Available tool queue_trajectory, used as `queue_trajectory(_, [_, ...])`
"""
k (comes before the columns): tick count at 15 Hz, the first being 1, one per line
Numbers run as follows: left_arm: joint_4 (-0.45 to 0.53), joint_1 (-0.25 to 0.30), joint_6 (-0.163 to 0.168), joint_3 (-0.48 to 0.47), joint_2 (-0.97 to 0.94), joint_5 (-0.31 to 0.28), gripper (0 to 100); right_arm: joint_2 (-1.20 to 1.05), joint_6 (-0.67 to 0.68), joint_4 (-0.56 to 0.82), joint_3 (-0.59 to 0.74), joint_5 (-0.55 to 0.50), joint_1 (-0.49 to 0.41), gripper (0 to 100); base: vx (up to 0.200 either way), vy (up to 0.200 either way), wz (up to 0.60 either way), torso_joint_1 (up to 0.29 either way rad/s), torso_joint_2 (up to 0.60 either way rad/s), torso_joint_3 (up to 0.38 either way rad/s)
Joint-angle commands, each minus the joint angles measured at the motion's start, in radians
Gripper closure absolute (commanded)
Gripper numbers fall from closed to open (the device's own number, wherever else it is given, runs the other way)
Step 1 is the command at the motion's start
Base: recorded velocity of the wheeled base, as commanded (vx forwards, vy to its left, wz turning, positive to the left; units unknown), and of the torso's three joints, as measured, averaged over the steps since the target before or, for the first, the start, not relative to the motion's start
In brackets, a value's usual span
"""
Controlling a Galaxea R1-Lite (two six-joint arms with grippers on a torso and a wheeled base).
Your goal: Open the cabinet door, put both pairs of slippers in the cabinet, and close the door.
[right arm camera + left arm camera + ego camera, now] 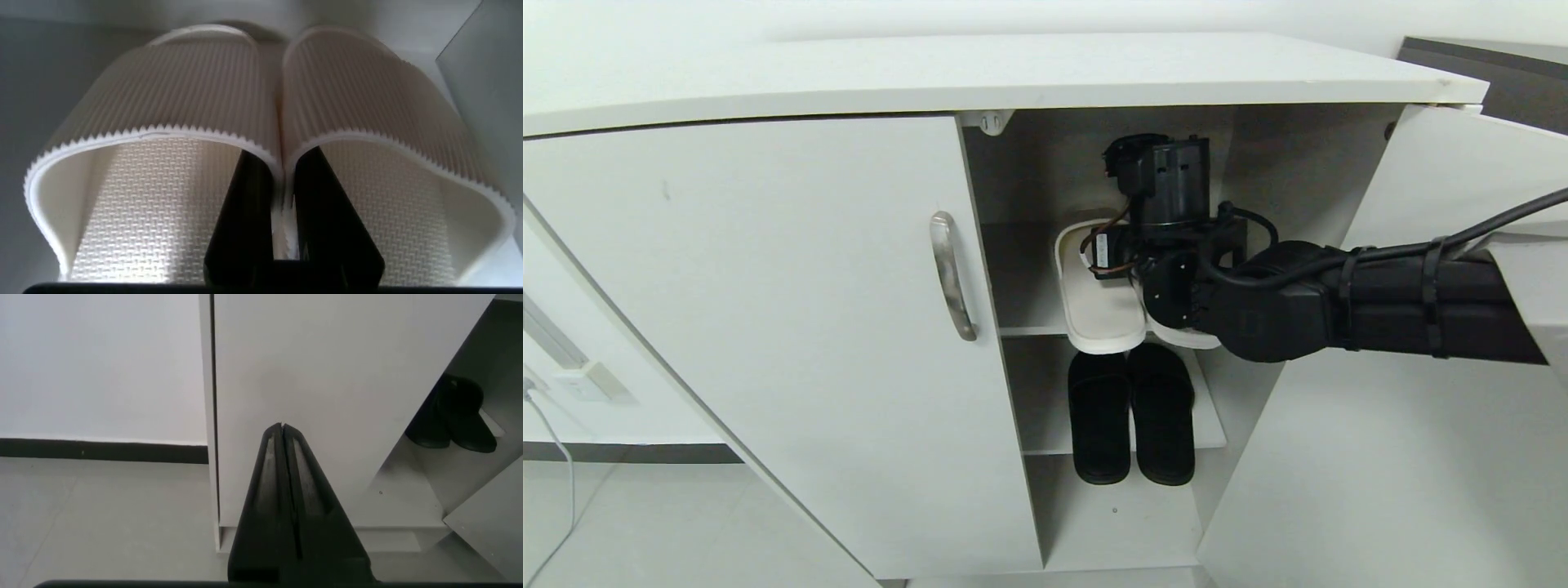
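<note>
My right gripper [282, 224] pinches the ribbed white slippers [1098, 314] together on the upper shelf [1023, 286] of the cabinet [1013, 73]; black slippers [1131, 416] lie one shelf below. My left gripper [282, 437] is clenched empty (facing the shut left door [768, 327]).

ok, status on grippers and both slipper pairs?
Right gripper clamped on white slippers, upper shelf. Left gripper shut, empty, outside the cabinet. Black slippers on lower shelf. Right door open, right arm blocking.

White slippers [1098, 314] pt. hidden behind R arm [1380, 306].
</note>
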Motion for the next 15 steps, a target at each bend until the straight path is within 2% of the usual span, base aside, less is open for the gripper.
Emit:
queue_trajectory(1, [0.000, 0.000, 0.000, 0.000, 0.001, 0.000, 100, 0.014, 0.001, 0.000, -0.006, -0.001, 0.000, 100, 0.000, 0.000, 0.00, 0.000, 0.00, 0.000])
queue_trajectory(7, [0.000, 0.000, 0.000, 0.000, 0.001, 0.003, 100, 0.017, 0.009, 0.000, -0.002, 0.011, -0.012, 100, 0.000, 0.000, 0.00, 0.000, 0.00, 0.000])
queue_trajectory(8, [0.000, 0.000, 0.000, 0.000, 0.001, 0.003, 100, 0.017, 0.013, 0.000, 0.001, 0.011, -0.012, 0, 0.000, 0.000, 0.00, 0.000, 0.00, 0.000])
queue_trajectory(11, [-0.002, 0.000, 0.000, 0.000, 0.001, 0.003, 100, 0.011, 0.020, 0.000, 0.027, 0.011, -0.012, 0, 0.000, 0.000, 0.00, 0.000, 0.00, 0.000])
queue_trajectory(15, [0.000, 0.000, -0.002, 0.000, 0.001, 0.003, 100, -0.065, 0.049, -0.008, 0.130, 0.005, 0.020, 0, 0.000, 0.000, 0.00, 0.000, 0.00, 0.000])
